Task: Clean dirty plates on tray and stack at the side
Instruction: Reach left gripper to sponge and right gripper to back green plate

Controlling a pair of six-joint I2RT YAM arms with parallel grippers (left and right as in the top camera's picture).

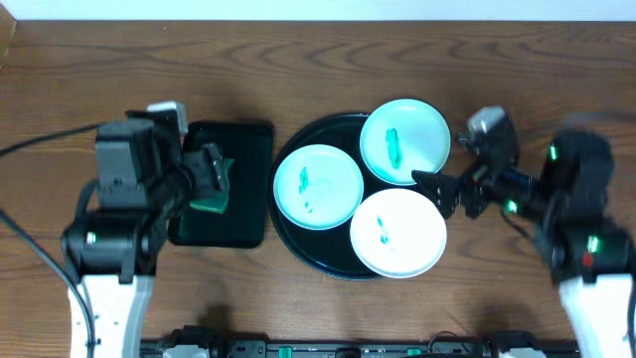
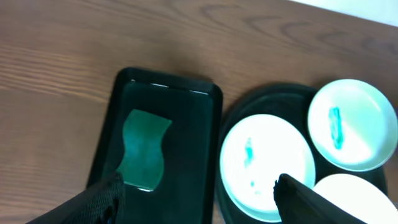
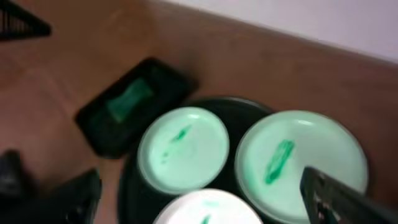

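Left gripper (image 2: 198, 186): fingers spread wide, nothing between them; it hangs over the small tray (image 2: 186, 124), likely lined up to take the sponge (image 2: 144, 149).
Right gripper (image 1: 437, 191): spread wide too and empty, at the right rim of the round tray (image 1: 298, 249), nosing in between two of the plates (image 1: 404, 139), probably to steady or lift one.
Plates: three, all on the round tray, packed close; each carries teal smears, so none looks cleaned or stacked yet.
Round tray: black and glossy, mid-table, keeping the dirty ones together.
Sponge: green, flat in the small tray, just left of the round tray, under the left arm.
Table (image 1: 99, 60): brown wood, bearing both trays side by side.
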